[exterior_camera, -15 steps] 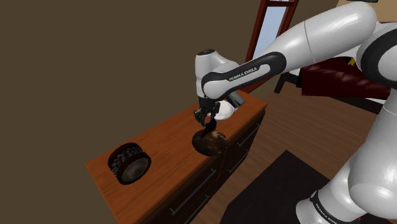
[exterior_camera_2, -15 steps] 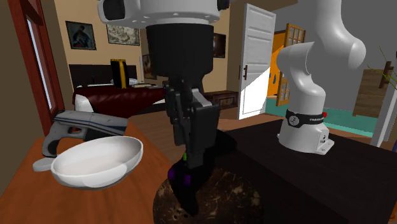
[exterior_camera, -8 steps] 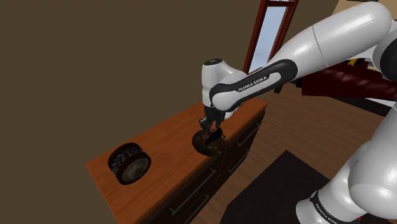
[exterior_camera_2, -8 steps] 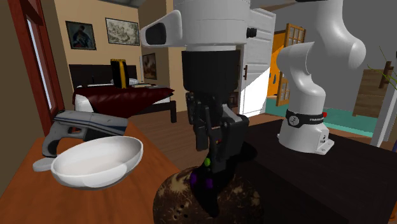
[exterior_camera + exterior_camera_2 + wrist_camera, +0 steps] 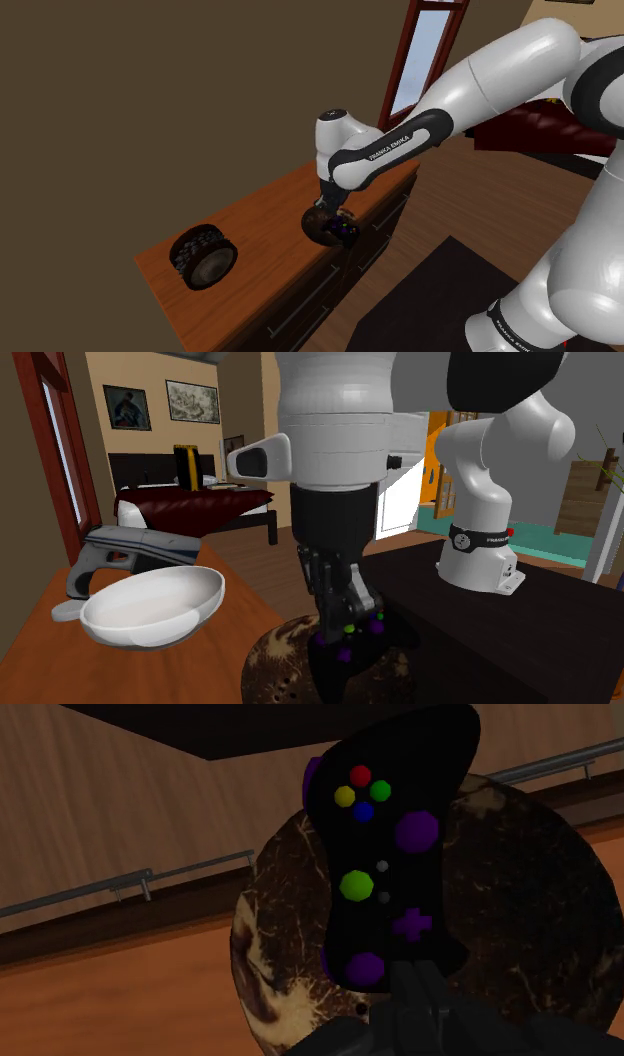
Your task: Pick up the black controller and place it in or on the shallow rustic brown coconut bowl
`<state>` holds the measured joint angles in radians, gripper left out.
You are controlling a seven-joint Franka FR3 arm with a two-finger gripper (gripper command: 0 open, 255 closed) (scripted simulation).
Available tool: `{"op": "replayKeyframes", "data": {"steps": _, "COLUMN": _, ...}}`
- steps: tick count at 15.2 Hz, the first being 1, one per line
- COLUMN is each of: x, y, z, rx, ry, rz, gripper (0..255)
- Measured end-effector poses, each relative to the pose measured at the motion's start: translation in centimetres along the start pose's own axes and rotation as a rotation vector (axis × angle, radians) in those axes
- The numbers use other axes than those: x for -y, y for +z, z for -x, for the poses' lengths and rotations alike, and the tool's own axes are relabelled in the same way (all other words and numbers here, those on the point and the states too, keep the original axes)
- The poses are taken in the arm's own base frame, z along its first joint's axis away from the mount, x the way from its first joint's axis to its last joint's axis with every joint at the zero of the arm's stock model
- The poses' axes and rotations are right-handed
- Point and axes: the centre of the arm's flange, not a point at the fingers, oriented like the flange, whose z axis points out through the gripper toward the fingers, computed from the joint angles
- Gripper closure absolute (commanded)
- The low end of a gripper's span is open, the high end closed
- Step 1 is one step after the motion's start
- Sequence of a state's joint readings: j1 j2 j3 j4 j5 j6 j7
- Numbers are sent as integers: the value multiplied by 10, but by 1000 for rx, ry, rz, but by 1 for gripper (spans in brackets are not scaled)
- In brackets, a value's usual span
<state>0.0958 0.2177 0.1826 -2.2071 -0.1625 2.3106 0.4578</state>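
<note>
Black controller (image 5: 385,854): black body with purple sticks and pad and red, yellow, green and blue buttons. It is low over the hollow of the coconut bowl, button face to the wrist camera. It is tilted, with one grip end up at the jaws. Whether its lower end touches the bowl, cannot tell.
Controller, other views: dark shape with coloured dots at the bowl (image 5: 343,232); slanted under the wrist (image 5: 355,637).
Jaws: clamped on one grip end of the black controller; the fingers (image 5: 418,1004) stand close together with that end pinched between them.
Coconut bowl (image 5: 520,904): shallow, dark brown, mottled with pale cracks. It sits on the desk right at the long edge above the drawers (image 5: 318,228); its speckled rim is in the second exterior view (image 5: 275,667).
Desk (image 5: 265,215): reddish-brown wood top with dark drawer fronts and bar handles below.
Wheel (image 5: 203,258): black tyre, lying tilted near the desk's corner at the shoulder view's left, well apart from the bowl.
White bowl (image 5: 155,607): on the desk beside the coconut bowl, toward the second exterior view's left, not touching it.
Grey handled tool (image 5: 120,557): behind the white bowl, near the desk's end by the window frame.
Arm (image 5: 480,80): white, reaching down over the desk's drawer edge.
Stand (image 5: 520,632): dark box carrying the arm's base.
</note>
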Motion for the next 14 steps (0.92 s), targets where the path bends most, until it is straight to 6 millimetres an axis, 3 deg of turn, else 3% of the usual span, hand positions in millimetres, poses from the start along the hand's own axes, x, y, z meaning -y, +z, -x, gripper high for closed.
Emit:
{"op": "replayKeyframes", "data": {"steps": 1, "x": 0, "y": 0, "z": 0, "rx": 0, "ry": 0, "rz": 0, "gripper": 0}}
{"op": "replayKeyframes", "data": {"steps": 3, "x": -4, "y": 2, "z": 9, "rx": -14, "ry": -4, "rz": -15, "gripper": 0}}
{"op": "replayKeyframes", "data": {"steps": 7, "x": -31, "y": 10, "z": 69, "rx": -140, "ry": -33, "rz": -139, "gripper": 0}}
{"op": "replayKeyframes", "data": {"steps": 14, "x": -33, "y": 45, "z": 76, "rx": -176, "ry": -37, "rz": -163, "gripper": 0}}
